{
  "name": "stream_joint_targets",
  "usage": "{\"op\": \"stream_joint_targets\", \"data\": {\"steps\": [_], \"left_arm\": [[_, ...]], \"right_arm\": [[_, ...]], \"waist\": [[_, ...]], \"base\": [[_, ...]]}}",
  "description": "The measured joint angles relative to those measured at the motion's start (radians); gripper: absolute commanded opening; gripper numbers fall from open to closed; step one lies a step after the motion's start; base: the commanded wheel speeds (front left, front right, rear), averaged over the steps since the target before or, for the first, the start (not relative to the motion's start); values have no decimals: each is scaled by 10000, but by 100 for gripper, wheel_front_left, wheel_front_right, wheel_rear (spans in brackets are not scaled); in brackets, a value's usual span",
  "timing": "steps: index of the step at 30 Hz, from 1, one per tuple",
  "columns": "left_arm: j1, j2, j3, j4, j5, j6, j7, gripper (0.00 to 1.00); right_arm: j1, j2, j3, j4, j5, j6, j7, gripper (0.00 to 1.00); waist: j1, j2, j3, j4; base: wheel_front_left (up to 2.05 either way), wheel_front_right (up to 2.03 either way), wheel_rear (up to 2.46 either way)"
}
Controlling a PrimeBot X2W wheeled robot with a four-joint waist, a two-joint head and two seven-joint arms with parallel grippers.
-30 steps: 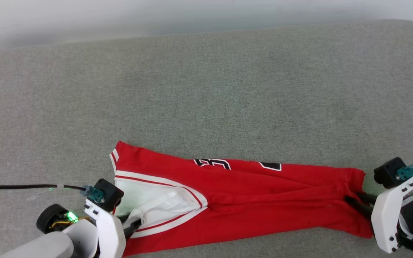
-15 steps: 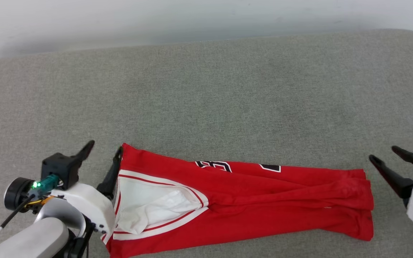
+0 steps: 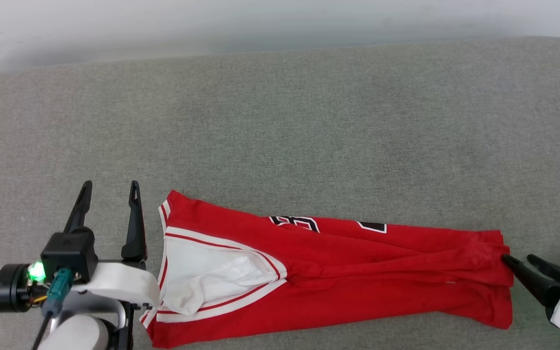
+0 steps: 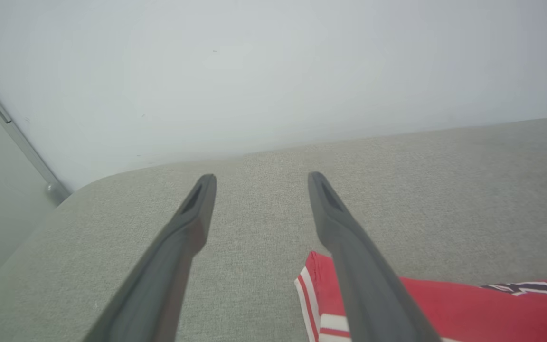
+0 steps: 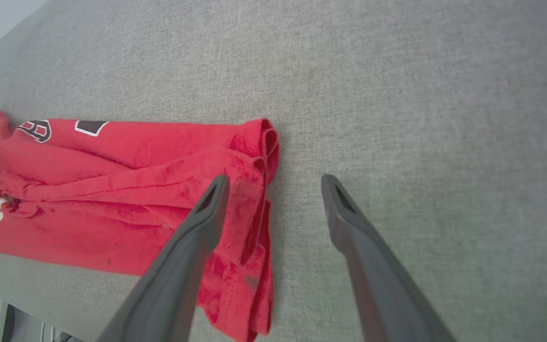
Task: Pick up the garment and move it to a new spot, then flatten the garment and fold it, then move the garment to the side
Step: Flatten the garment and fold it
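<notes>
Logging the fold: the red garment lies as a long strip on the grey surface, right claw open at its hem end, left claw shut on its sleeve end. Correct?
No. The left claw is open, empty, beside the sleeve end of the garment, as the left wrist view shows. The rest holds, right claw included.

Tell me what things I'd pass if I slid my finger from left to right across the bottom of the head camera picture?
left gripper → garment, white sleeve end first, then red body → right gripper
</notes>
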Motion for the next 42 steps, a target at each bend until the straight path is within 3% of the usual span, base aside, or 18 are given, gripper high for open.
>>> {"op": "stream_joint_targets", "data": {"steps": [7,18,19,20,28,42], "left_arm": [[1137,-1262,1607,201,1827,-280,-12,100],[1915,-3149,3210,305,3806,-1505,-12,100],[1971,-3315,3340,299,3963,-1599,-12,100],[2039,-3480,3465,299,4121,-1697,-13,100],[2392,-4406,4332,332,4995,-2397,-13,100],[2910,-5183,5110,29,5908,-3010,-13,100]], "right_arm": [[31,704,17,443,717,-2,407,100],[-740,1360,1089,894,1022,-4,951,100],[-835,1390,1172,930,999,-4,947,45],[-914,1423,1256,972,953,-4,920,2],[-1304,1218,1726,1135,832,0,529,0],[-1587,-1327,1586,1427,750,0,1124,0]], "waist": [[0,0,88,121],[0,0,203,285],[-1,0,208,293],[-1,0,208,297],[0,0,43,291],[0,0,-323,98]], "base": [[0,0,0],[0,0,0],[0,0,0],[0,0,0],[0,0,0],[0,0,0]]}}
